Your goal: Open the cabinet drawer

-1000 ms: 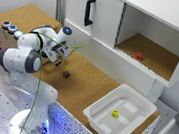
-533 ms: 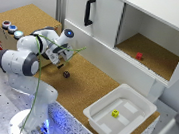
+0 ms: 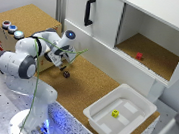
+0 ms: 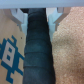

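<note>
Wrist view is showing you the closest evidence: the gripper's [image 4: 38, 17] two pale fingers [image 4: 20, 17] are sitting on either side of a black cylindrical bar handle [image 4: 39, 50], which is filling the middle of the picture, with tan cork surface beside it and a blue printed mark on a brownish face. The fingers are looking pressed against the bar, so you are, as far as this shows, clamping the handle. Moving outward, the exterior view is showing the white arm [image 3: 19, 61] reaching to the low cork-topped box [image 3: 28, 18] at that view's left; the small cabinet drawer is hiding behind the arm there, so you cannot tell how far it is out. Judging by this, the grasp is done and the pulling is under way. Farther off, the white plastic bin [image 3: 137, 98] is resting on the cork table.
</note>
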